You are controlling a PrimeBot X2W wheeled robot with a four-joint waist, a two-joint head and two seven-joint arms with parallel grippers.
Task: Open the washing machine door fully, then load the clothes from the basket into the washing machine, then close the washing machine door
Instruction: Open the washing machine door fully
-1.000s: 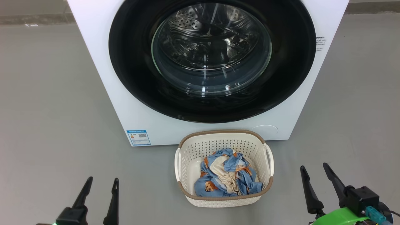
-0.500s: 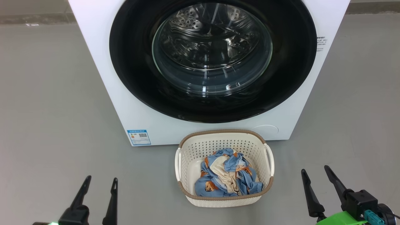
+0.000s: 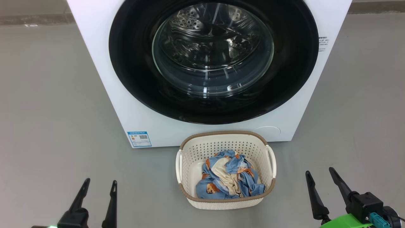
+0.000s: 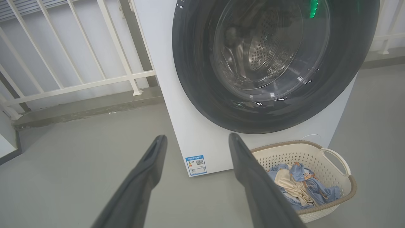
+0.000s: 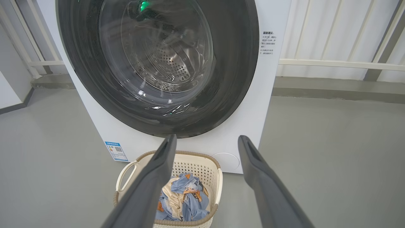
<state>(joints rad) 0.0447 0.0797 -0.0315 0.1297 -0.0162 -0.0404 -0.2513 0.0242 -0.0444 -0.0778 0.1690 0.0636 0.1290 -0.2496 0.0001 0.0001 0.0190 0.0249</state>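
Closed on the big white front-loading washing machine (image 3: 95,47): large round washing machine door (image 3: 133,63), glossy black rim, glass window. Just before it on grey floor (image 3: 47,110), small cream-white perforated plastic basket (image 3: 226,202) holding crumpled light-blue bear-print clothes (image 3: 227,177). Either side, left gripper (image 3: 101,181) and right gripper (image 3: 319,171), fingers spread, empty.

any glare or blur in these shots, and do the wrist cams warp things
Head view: sharp, evenly lit, white streaks of glare on the washing machine door glass. Left wrist view: a green glint in the glass, railing bars splay from wide-angle distortion, the left claw looks soft. Right wrist view: another green glint, the right claw soft up close.
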